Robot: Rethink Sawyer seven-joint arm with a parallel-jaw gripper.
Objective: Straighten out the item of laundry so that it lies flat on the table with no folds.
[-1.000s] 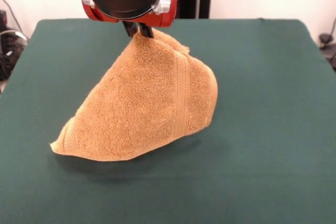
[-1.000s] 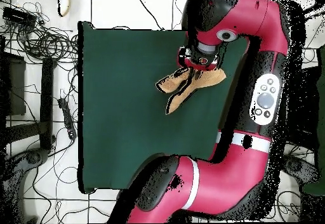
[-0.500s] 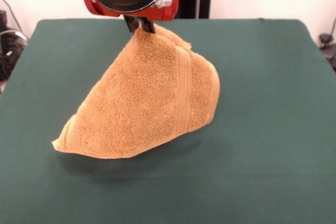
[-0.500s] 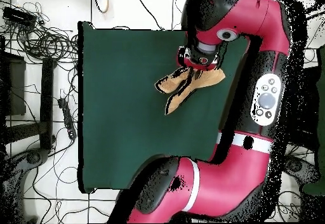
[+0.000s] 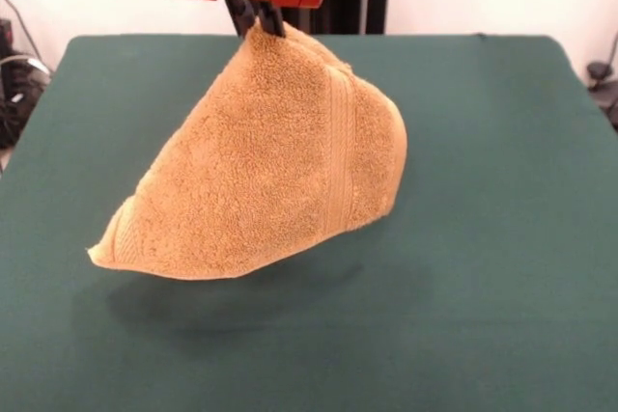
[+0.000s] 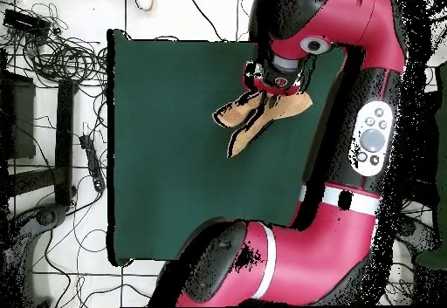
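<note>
One towel (image 5: 261, 171), one table (image 5: 502, 238), one arm (image 6: 349, 130), one claw (image 5: 258, 24).

The towel (image 5: 261, 176) is golden orange all over, a fluffy even pile with no print; two flat woven bands of the same orange cross it, each as a set of fine parallel ribs. The table (image 5: 502, 238) is plain dark green, matte like felt, with a darker shadow patch below the towel. The arm (image 6: 367, 69) is deep red with black sections, a white ring and a pale grey button panel. The jaws are black, under a red and silver collar.
</note>
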